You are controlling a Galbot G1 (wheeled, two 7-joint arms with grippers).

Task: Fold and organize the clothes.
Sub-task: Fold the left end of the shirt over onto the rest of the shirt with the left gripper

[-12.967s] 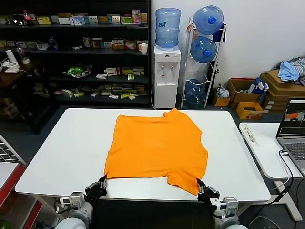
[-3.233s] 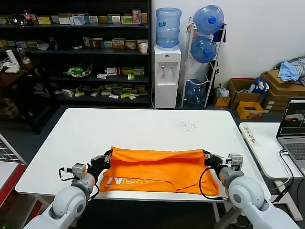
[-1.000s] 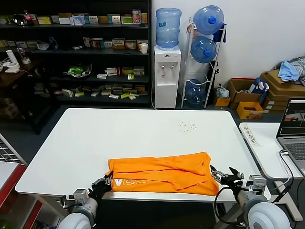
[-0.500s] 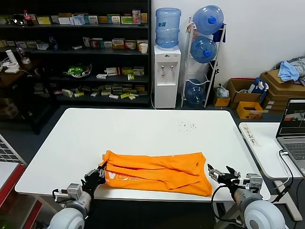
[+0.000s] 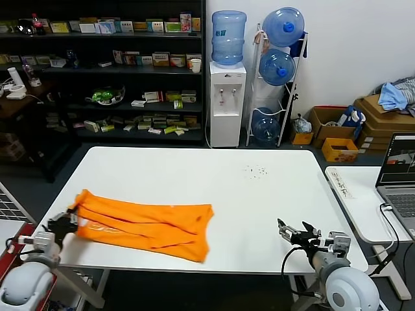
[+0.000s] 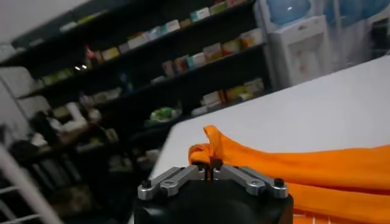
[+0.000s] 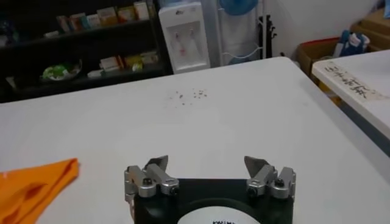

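Observation:
The orange T-shirt (image 5: 146,224) lies folded into a long band on the front left of the white table (image 5: 259,194), one end at the table's left edge. My left gripper (image 5: 67,220) is shut on that end; in the left wrist view the fabric (image 6: 317,176) is pinched between the closed jaws of the left gripper (image 6: 211,165). My right gripper (image 5: 292,231) is open and empty over the table's front right, well clear of the shirt. In the right wrist view the right gripper (image 7: 207,163) stands with jaws wide apart and the shirt's far end (image 7: 30,185) shows at the side.
A second white table (image 5: 363,201) with a laptop (image 5: 397,178) stands to the right. Dark shelves (image 5: 104,71), a water dispenser (image 5: 227,97) and a bottle rack (image 5: 279,71) stand behind the table. Small dark specks (image 5: 256,171) lie on the table's far right.
My left gripper has dragged the folded shirt leftward along the front edge to the table's left side. My right gripper has let go and stays open at the front right.

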